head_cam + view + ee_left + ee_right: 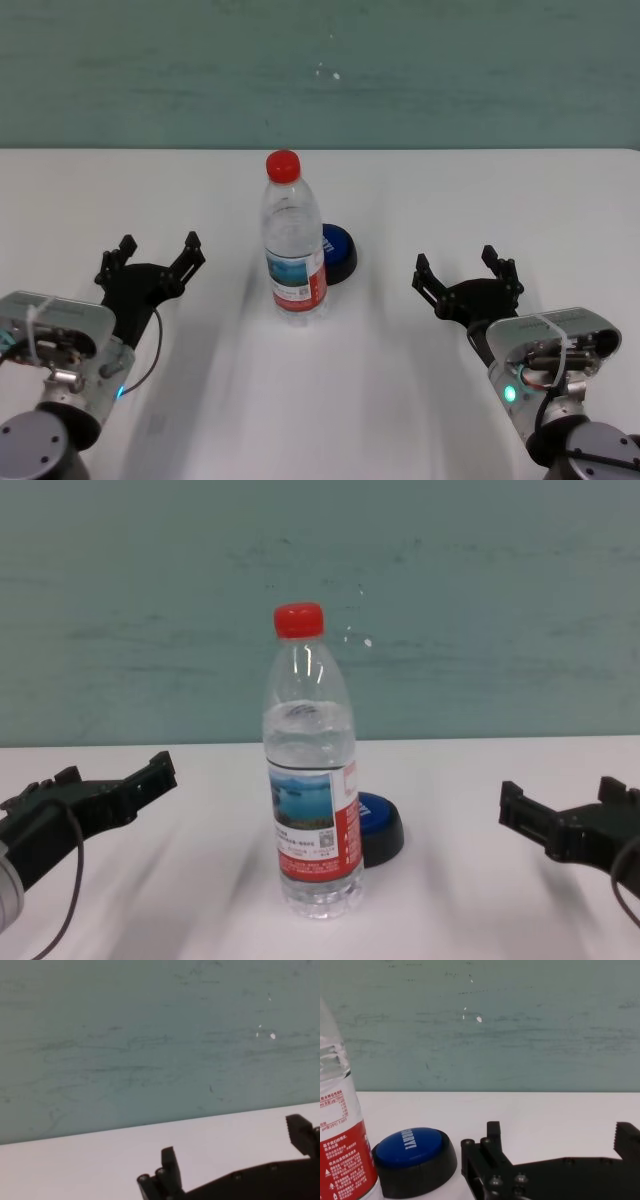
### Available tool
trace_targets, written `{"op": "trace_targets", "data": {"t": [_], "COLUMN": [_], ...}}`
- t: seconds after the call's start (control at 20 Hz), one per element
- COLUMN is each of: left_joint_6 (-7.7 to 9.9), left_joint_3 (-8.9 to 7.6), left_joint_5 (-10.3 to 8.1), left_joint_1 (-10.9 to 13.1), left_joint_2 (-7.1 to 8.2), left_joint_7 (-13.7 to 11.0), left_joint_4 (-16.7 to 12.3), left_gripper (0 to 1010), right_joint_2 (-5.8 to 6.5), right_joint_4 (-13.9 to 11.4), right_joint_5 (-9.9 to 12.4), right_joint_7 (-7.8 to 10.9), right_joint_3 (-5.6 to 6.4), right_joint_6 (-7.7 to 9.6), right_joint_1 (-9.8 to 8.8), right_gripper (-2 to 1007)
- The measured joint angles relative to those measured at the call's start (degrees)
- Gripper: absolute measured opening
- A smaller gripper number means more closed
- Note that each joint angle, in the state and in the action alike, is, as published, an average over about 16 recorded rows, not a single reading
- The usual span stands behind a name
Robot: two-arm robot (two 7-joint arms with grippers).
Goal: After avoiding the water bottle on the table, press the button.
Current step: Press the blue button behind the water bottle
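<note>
In the head view, the bottle (294,240) is standing upright near the middle of the table (450,190). It is clear plastic with a red cap, water inside, and a label carrying a blue landscape picture and a red panel. The button (338,250), a blue dome on a black base, is sitting just behind the bottle and to its right, partly hidden by it and far lower. The left gripper (155,256) is hovering well to the bottle's left with its fingers spread wide and nothing between them. The right gripper (466,270) is hanging well to the bottle's right, also spread wide and empty.

In the left wrist view, the left gripper (235,1152) is showing two black fingers far apart over bare table (75,1165), with a green wall (150,1035) behind.

In the right wrist view, the right gripper (560,1135) is gaping wide. The button (412,1157), with white lettering on its dome, is lying just beside the bottle (342,1155), whose red panel carries small white print.

In the chest view, the bottle (310,780) is rising tall at centre, the button (382,830) is peeking out behind its right side, and the left gripper (95,785) and right gripper (570,815) are flanking it, both well apart from it.
</note>
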Motion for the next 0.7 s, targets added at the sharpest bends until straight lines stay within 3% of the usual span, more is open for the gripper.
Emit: {"op": "trace_targets", "data": {"t": [0.4, 0.7], "left_joint_6": [-2.26, -4.75], "left_joint_3": [-0.19, -1.06], "left_joint_5": [2.13, 4.28], "left_joint_1": [1.41, 3.74], "left_joint_2": [0.53, 1.38], "left_joint_7": [-0.73, -1.88], "left_joint_4": [-1.20, -3.26], "left_gripper": [1000, 1000], "right_joint_2": [0.00, 0.00], "right_joint_4": [0.00, 0.00], "right_joint_5": [0.00, 0.00], "right_joint_7": [0.00, 0.00], "right_joint_3": [0.00, 0.00], "right_joint_6": [0.00, 0.00], "right_joint_1": [0.00, 0.00], "right_gripper": [1004, 1004]}}
